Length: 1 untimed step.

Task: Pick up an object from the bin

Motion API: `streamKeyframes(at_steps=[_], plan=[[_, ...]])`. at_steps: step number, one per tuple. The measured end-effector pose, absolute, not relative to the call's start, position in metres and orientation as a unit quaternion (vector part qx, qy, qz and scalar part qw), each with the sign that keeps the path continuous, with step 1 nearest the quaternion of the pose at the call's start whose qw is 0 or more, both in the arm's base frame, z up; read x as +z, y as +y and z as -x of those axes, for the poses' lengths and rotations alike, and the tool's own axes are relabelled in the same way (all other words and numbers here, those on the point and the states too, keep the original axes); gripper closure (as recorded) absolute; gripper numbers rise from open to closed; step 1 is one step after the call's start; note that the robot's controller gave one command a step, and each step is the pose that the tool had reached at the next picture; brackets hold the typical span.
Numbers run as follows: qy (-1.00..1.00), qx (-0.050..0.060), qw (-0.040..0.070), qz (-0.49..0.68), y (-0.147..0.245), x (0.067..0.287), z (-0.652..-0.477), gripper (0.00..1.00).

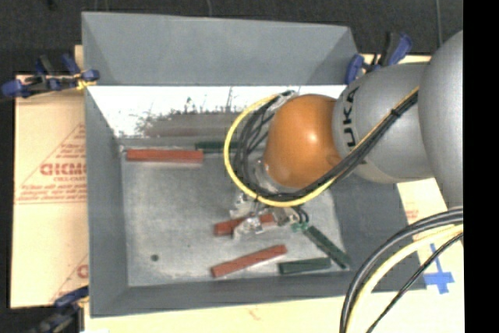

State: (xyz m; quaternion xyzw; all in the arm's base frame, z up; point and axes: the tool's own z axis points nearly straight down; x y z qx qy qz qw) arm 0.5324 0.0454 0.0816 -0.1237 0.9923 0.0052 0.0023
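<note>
One red-brown stick point(225, 228) lies directly under the claw point(250, 219); its spread I cannot tell.

The bin point(105, 191) is grey, the sticks point(248, 260) red-brown and dark green

The arm point(405, 121) is fat, round and shiny grey, with black letters point(348, 123). A round orange cover point(300, 140) sits by its small silver claw point(249, 216). Yellow and black cables point(227, 146) loop around it.
</note>
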Motion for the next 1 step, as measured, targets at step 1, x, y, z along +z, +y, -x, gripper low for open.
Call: streamKeyframes(at_steps=[1], plan=[[0.995, -0.001, 0.001, 0.099, 0.0526, 0.2880, -0.5388, 1.00]])
